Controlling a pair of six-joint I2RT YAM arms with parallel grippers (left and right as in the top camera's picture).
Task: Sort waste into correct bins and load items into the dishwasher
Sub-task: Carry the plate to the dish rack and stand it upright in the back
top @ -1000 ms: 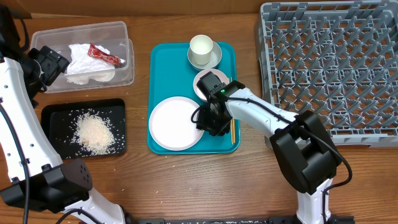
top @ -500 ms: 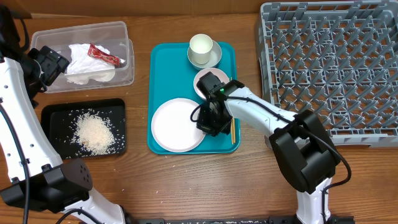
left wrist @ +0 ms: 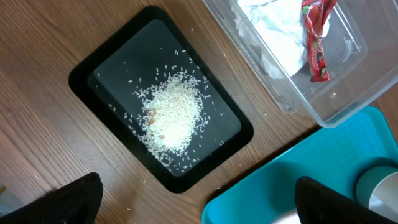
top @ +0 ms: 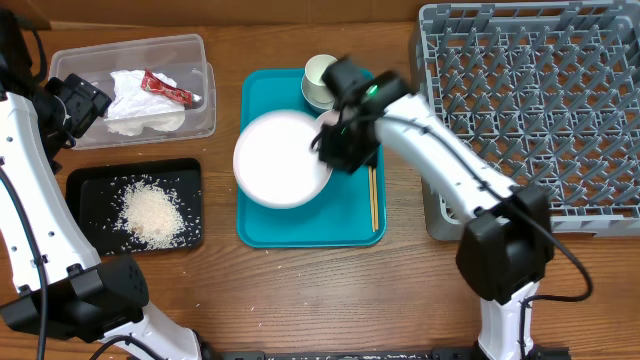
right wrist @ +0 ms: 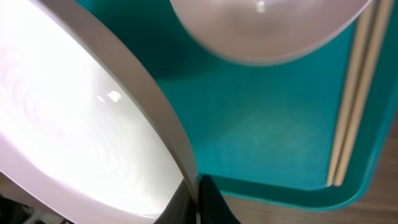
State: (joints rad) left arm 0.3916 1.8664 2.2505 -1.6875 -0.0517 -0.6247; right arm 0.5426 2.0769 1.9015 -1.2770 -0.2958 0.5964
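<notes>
A wooden desk [top: 300,290] seen from above, with two white robot arms. The right tool [right wrist: 196,200] is pinched shut on the rim of the white plate [top: 283,158]. It holds the plate tilted above the teal tray [top: 300,228], and the plate's far side reaches past the tray's left edge. In the right wrist view a white bowl [right wrist: 267,28] sits on the tray just beyond the plate, and a pair of wooden chopsticks [right wrist: 351,93] lies along the tray's right side. A pale cup [top: 318,72] stands on its saucer [top: 310,100] at the back of the tray, partly covered by the arm.

To the left, a clear tub [top: 200,110] holds a crumpled white napkin [top: 135,95] and a red-and-white wrapper [top: 168,88]. In front of it, a black tray [top: 90,185] holds a heap of rice scraps [top: 150,212].

The left tool [left wrist: 198,200] hangs above the black tray with its fingers spread wide, gripping nothing. A grey dish rack [top: 530,100] fills the right side of the desk.
</notes>
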